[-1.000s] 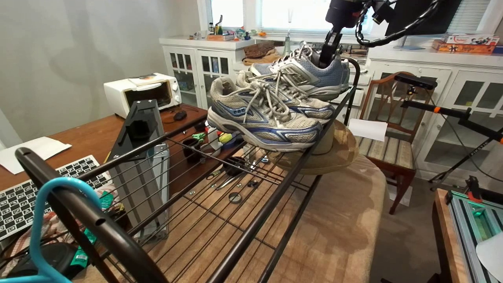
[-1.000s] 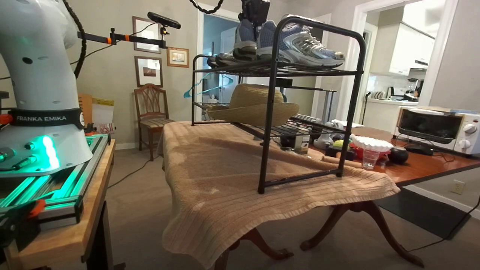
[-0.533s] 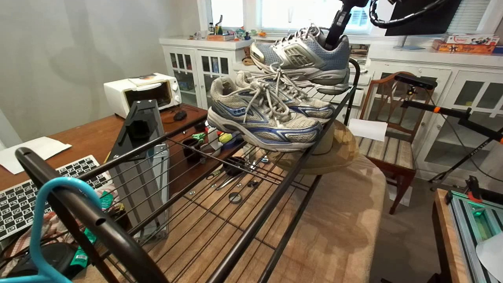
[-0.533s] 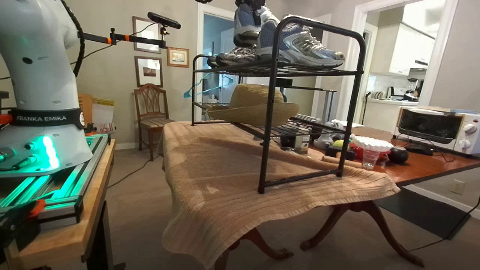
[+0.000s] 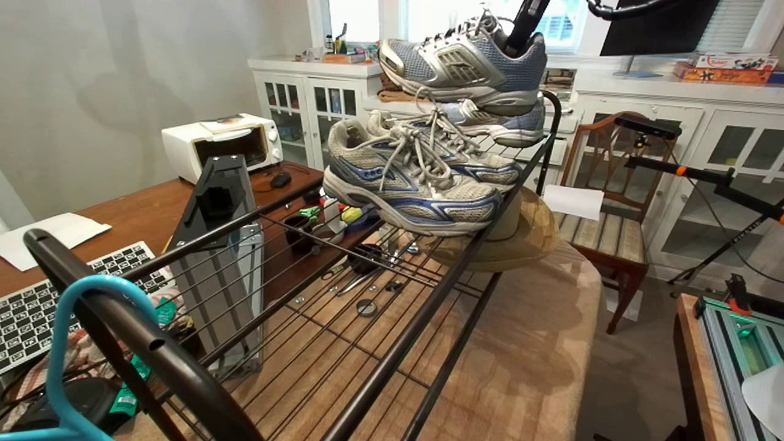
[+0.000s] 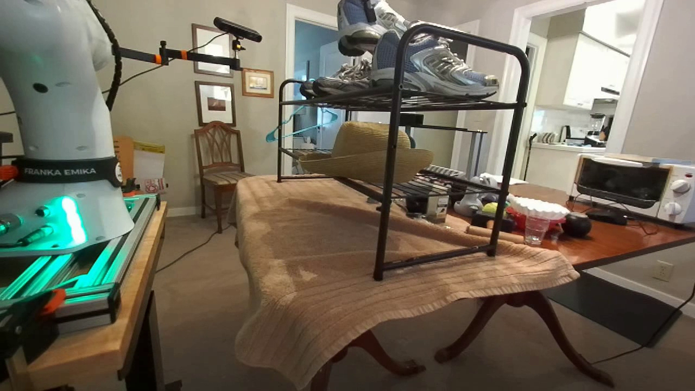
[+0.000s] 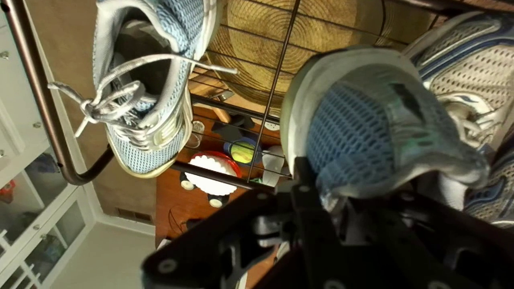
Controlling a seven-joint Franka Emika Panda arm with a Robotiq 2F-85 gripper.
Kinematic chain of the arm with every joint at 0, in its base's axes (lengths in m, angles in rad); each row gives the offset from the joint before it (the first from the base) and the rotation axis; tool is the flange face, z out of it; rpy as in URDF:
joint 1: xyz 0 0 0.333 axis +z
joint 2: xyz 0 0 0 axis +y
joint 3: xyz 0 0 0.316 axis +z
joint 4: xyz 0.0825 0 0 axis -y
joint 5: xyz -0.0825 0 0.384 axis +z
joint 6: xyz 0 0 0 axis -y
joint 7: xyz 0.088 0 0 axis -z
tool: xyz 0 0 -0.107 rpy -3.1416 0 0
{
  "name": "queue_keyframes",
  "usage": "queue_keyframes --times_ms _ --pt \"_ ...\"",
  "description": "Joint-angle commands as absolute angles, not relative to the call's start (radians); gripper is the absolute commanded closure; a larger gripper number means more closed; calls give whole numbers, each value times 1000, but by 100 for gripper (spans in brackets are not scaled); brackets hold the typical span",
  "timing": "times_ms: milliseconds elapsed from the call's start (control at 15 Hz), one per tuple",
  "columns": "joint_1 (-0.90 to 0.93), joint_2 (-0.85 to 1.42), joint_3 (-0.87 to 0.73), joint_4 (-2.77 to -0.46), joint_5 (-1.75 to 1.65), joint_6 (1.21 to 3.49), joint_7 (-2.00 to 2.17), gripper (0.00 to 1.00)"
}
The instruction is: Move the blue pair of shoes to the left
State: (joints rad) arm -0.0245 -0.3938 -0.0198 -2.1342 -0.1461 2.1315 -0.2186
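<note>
A blue-mesh sneaker [image 5: 459, 68] with silver panels, one of the blue pair, hangs sole down above the top tier of the black wire rack [image 6: 385, 217]. The gripper [image 5: 517, 44] is clamped on its collar near the heel — a dark finger reaches down into the shoe in an exterior view, and in the wrist view a finger [image 7: 304, 172] lies along the outside. The sneaker's mate [image 6: 434, 68] stands on the top tier at one end of the rack, apart from it (bare wires show in the gap). Next along that tier, two beige-grey sneakers [image 5: 416, 180] with dark blue trim sit side by side.

Below the shoes, a straw hat [image 6: 374, 146] rests on the lower tier. A light blue hanger [image 5: 98, 283] is hooked over the rack's opposite end. The rack stands on a tan towel [image 6: 320, 239] spread over a wooden table [image 6: 619, 239]; on the bare wood are a ruffled white dish [image 6: 535, 209] — red showing beneath it — and a white toaster oven [image 6: 624, 182]. The white arm [image 6: 65, 119] is mounted on a separate bench [image 6: 92, 347].
</note>
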Motion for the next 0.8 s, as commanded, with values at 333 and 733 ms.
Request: queue_keyframes --times_ms 333,733 --pt "20 -298 24 -1989 -152 2115 -199 97" --pt "44 -190 62 -1906 -148 2108 -172 97"
